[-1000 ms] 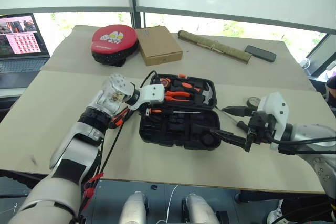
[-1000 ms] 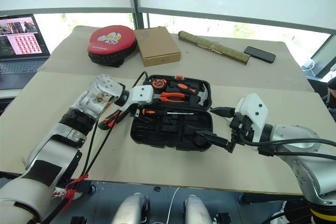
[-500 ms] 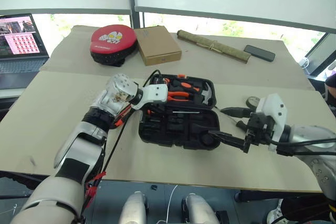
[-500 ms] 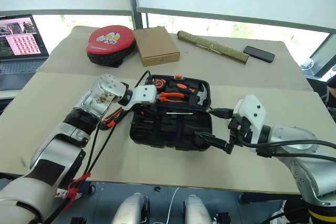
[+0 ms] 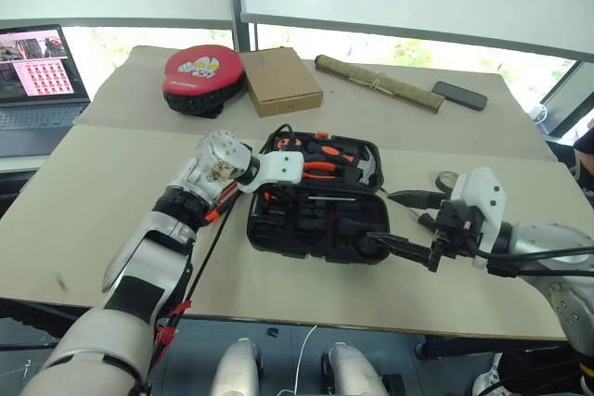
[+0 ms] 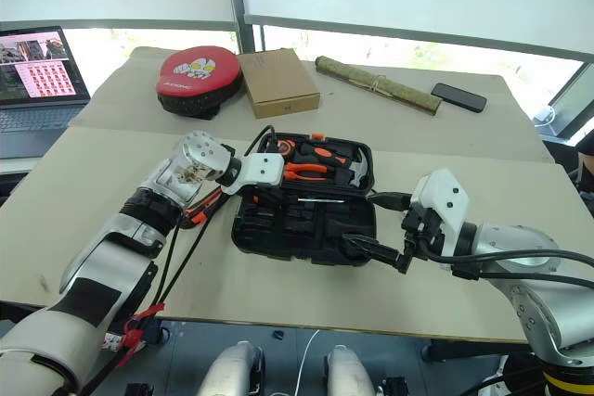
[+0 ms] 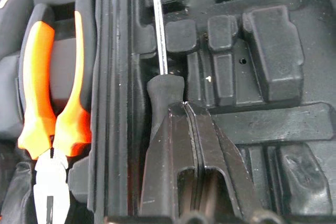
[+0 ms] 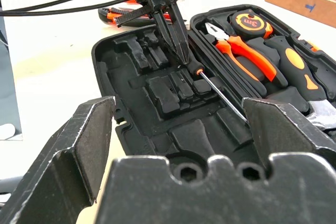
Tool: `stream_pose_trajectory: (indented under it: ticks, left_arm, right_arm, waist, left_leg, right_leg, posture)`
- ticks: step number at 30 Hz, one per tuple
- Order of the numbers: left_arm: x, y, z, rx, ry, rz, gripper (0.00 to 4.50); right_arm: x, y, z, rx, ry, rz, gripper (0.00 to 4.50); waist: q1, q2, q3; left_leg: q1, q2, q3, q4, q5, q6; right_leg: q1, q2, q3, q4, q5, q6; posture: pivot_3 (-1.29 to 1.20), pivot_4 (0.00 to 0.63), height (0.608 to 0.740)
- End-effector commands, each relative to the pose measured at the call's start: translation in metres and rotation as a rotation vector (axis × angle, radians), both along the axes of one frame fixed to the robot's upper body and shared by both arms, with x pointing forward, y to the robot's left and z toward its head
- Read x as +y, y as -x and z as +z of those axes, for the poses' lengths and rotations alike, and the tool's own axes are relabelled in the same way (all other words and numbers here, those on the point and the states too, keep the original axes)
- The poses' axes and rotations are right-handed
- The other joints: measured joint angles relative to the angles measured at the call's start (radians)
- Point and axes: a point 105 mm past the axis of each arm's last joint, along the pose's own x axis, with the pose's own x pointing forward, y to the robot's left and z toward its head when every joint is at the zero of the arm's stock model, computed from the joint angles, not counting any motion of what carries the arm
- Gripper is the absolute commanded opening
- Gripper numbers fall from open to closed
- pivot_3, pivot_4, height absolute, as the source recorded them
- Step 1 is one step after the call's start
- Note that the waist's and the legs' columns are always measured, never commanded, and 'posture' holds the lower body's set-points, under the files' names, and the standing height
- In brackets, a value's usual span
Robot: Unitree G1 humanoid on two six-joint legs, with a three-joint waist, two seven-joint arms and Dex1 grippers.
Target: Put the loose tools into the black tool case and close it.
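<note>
The black tool case [image 5: 306,249] lies open on the table, with orange-handled pliers [image 8: 247,51], a tape measure and a hammer in its far half. A screwdriver [image 8: 223,98] with a thin steel shaft [image 7: 159,24] lies in a recess along the hinge. My left gripper [image 7: 185,106] is shut, nothing between its fingers, and its tips rest against the end of that screwdriver's handle. More loose tools [image 6: 195,213], orange and black, lie on the table left of the case, partly under my left arm. My right gripper [image 6: 360,220] stands open at the case's front right corner, holding nothing.
At the back stand a red-topped round pad [image 5: 202,71], a brown cardboard box [image 5: 282,81], a rolled bundle [image 5: 376,81] and a phone [image 5: 458,95]. A laptop [image 5: 37,81] sits far left. A small round object [image 5: 448,179] lies beside my right wrist. Black cables trail from my left arm.
My left gripper's fingers have closed together over the case's hinge line. The right arm has kept still.
</note>
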Motion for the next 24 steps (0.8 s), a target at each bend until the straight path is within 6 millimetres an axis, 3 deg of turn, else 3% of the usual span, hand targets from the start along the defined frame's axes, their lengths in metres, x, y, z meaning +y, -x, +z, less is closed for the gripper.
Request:
stream_pose_trajectory:
  ticks: [1,8,12,13,15,18,24]
  left_arm:
    - [0.001,-0.003,-0.017,-0.008,-0.059,0.019,0.05]
    - [0.0,-0.005,-0.008,-0.004,-0.009,0.034,0.05]
    - [-0.009,0.004,0.04,0.091,0.254,0.018,0.05]
    - [-0.009,0.009,0.055,0.12,0.33,-0.002,0.29]
    - [-0.006,0.035,0.094,0.225,0.538,-0.094,0.75]
    - [0.0,0.065,0.128,0.324,0.727,-0.193,1.83]
    - [0.006,0.087,0.122,0.427,0.665,-0.197,3.91]
  right_arm:
    - [0.004,0.003,0.005,-0.039,0.0,0.014,4.5]
    - [-0.001,0.002,0.003,-0.044,0.007,-0.026,4.5]
    - [-0.023,0.005,0.008,-0.062,0.0,-0.146,4.5]
    - [-0.033,0.007,0.01,-0.064,-0.006,-0.195,4.5]
    - [-0.071,0.016,0.008,-0.034,-0.035,-0.375,4.5]
    - [-0.102,0.032,0.001,0.01,-0.038,-0.516,4.5]
    - [-0.141,0.052,-0.016,0.114,-0.032,-0.651,4.5]
  waist:
    - [0.001,0.0,0.0]
    - [0.002,0.001,-0.001]
    - [-0.001,0.002,0.0]
    - [-0.001,0.002,0.0]
    - [-0.001,0.002,0.0]
    - [-0.002,0.005,0.0]
    - [-0.008,0.011,0.0]
  left_leg:
    - [0.0,0.0,0.0,0.0,0.0,0.0]
    - [0.001,-0.001,-0.001,0.001,0.001,0.002]
    - [-0.001,-0.001,-0.001,0.001,0.001,0.002]
    - [-0.002,-0.001,-0.001,0.001,0.001,0.002]
    - [-0.006,-0.001,-0.001,0.001,0.001,0.002]
    - [-0.008,0.0,-0.004,0.001,0.001,0.003]
    - [0.0,-0.001,-0.004,0.0,0.001,0.003]
  right_leg:
    - [0.0,0.0,0.0,0.0,0.0,0.0]
    - [0.002,0.0,0.0,0.0,0.001,0.001]
    - [0.0,0.0,0.0,0.0,0.001,0.001]
    - [-0.001,0.0,0.0,0.0,0.001,0.001]
    - [-0.004,0.0,0.0,0.0,0.001,0.001]
    - [-0.004,0.0,-0.002,-0.001,0.0,0.002]
    - [0.002,0.0,-0.001,0.0,-0.001,0.003]
  posture:
    - [0.0,0.15,0.74]
    - [0.0,0.15,0.74]
    - [0.0,0.15,0.74]
    - [0.0,0.15,0.74]
    - [0.0,0.15,0.74]
    - [0.0,0.15,0.74]
    - [0.0,0.15,0.74]
